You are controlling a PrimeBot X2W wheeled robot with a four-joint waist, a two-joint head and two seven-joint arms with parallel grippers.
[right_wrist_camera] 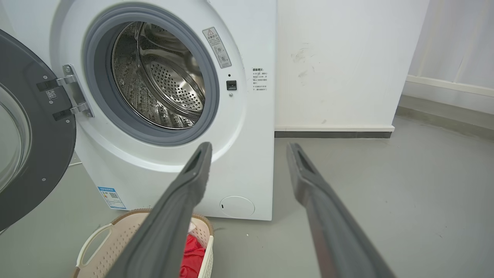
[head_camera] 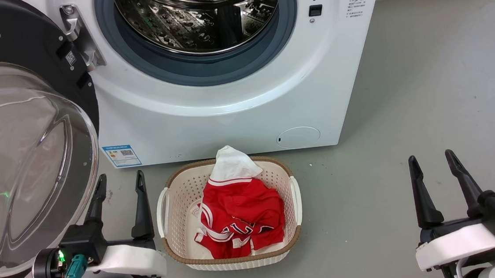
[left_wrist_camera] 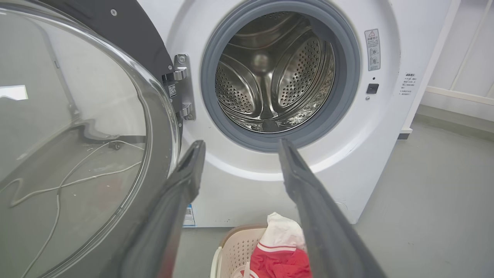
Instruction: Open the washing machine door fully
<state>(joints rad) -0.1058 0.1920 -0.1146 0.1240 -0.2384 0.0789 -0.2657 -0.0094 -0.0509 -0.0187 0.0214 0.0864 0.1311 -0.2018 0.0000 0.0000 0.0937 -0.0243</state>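
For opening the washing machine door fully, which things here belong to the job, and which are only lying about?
Belong to the job:
washing machine door, standing open at left
washing machine
left gripper, open, near the door

Lying about:
cream laundry basket
red and white clothes inside it
right gripper, open, holding nothing

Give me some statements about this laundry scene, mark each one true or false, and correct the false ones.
The washing machine door stands open, left of the drum. True.
The left gripper is shut on the door. False: it is open and holds nothing.
The laundry basket holds a red garment. True.
The drum is full of clothes. False: it looks empty.
The right gripper is open. True.
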